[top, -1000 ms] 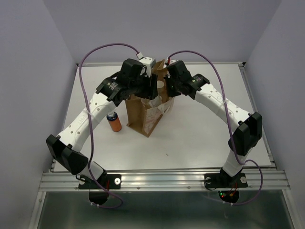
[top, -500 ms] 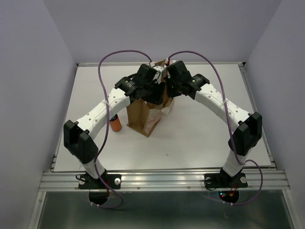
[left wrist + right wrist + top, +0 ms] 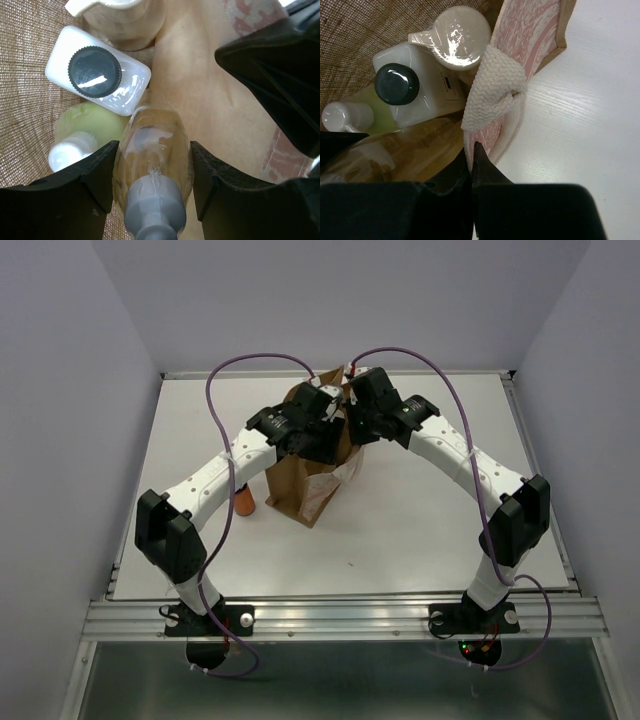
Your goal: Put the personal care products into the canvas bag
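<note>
I see two robot arms meeting over a tall brown canvas bag (image 3: 300,490) standing upright near the middle of a white table (image 3: 430,530). My left gripper (image 3: 152,155) is down in the mouth of the bag, its jaws narrowed around the amber bottle (image 3: 152,132), one black finger pressed to each side.

Directly under that bottle the bag is crowded. The translucent white bottle (image 3: 100,75) with its black cap sits just beside it, the yellow-green bottle (image 3: 82,125) with its white cap lies to the left of the amber one, and the top of the beige bottle (image 3: 125,20) shows at the far edge. All three are inside the bag and close together.

My right gripper (image 3: 472,155) is pinched closed on the rim of the bag, next to a white woven handle (image 3: 495,90) that droops over the pink printed panel.

The orange bottle (image 3: 246,502) stands on the table just left of the bag, outside it, and my left arm (image 3: 215,472) covers its top from the overhead camera.
</note>
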